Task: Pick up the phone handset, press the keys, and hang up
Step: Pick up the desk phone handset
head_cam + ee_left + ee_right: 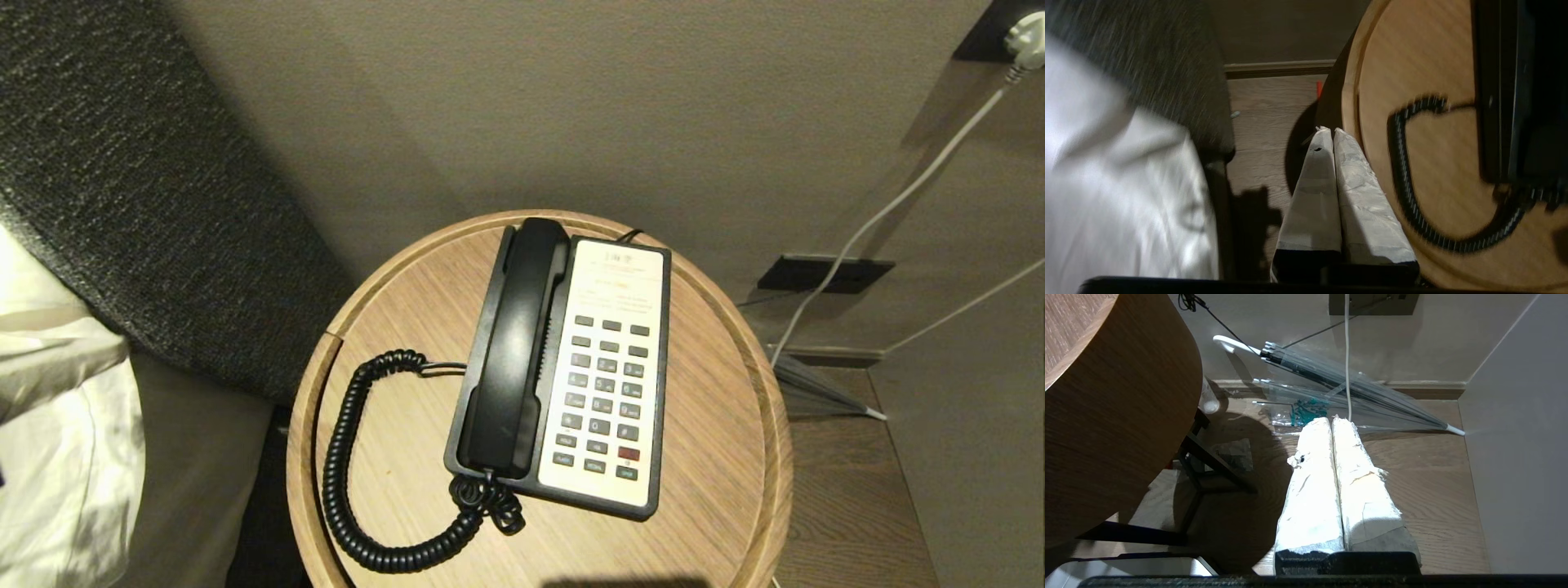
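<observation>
Sitting in its cradle, the long black plastic phone handset (514,351) lies along the left side of the flat black-and-white phone base (571,367), thick rounded ends at 12 and 6 o'clock in the head view. Just to its right, at 3 o'clock, are the small grey rectangular keys (604,396), rows of three in the white faceplate, with one red button low down near the bottom right. The black coiled cord (351,465) leaves the base's near end and swings out to 9 o'clock in a big loop across the round light-wood side table (718,457), then comes back to the base's left edge.

Only the left gripper's fingertips show in the head view. The left gripper (1327,130) has its white-wrapped fingers (1359,196) pressed together, nothing between them, hanging just off the table's rim over the wooden floor (1261,118), with the cord loop nearby on the tabletop and not touching it. That picture is pretty smeared.

The right gripper (1331,418) is also closed tight and empty, down low beside the table's wooden side, well apart from the phone. Past its tips a clear folded umbrella (1339,388) with a white handle lies on the floor against the wall, and a white cable (1347,355) hangs down in front of it.

Off at 9 o'clock from the table there's a dark textured headboard (122,163) and white bedding (57,457).
</observation>
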